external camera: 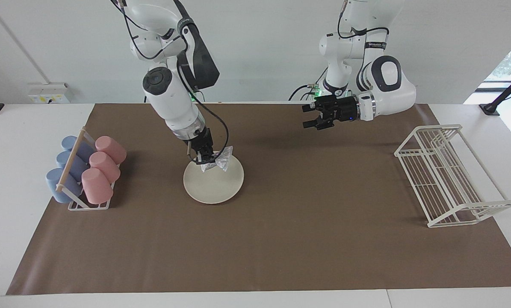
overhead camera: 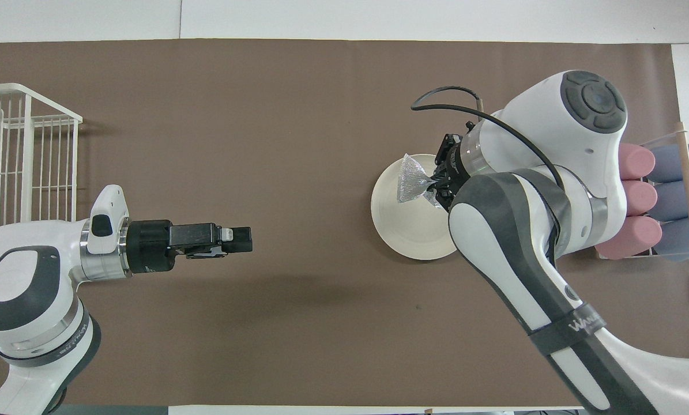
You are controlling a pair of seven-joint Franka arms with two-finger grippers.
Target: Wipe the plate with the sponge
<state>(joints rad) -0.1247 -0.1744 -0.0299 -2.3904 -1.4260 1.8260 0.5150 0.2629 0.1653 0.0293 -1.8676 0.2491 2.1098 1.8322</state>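
The cream-white plate (external camera: pixel 214 188) (overhead camera: pixel 405 230) lies flat on the brown mat, toward the right arm's end. My right gripper (external camera: pixel 205 159) (overhead camera: pixel 440 185) is shut on the silvery sponge (external camera: pixel 221 161) (overhead camera: pixel 409 183), pinching it at its middle. It holds the sponge well above the plate; the sponge does not touch the plate. My left gripper (external camera: pixel 307 116) (overhead camera: pixel 246 239) hangs open and holds nothing. It points sideways over bare mat toward the right arm's end.
A rack of pink and blue cups (external camera: pixel 86 173) (overhead camera: pixel 644 199) lies at the right arm's end, close beside the right arm's elbow. A white wire rack (external camera: pixel 447 175) (overhead camera: pixel 21 150) stands at the left arm's end.
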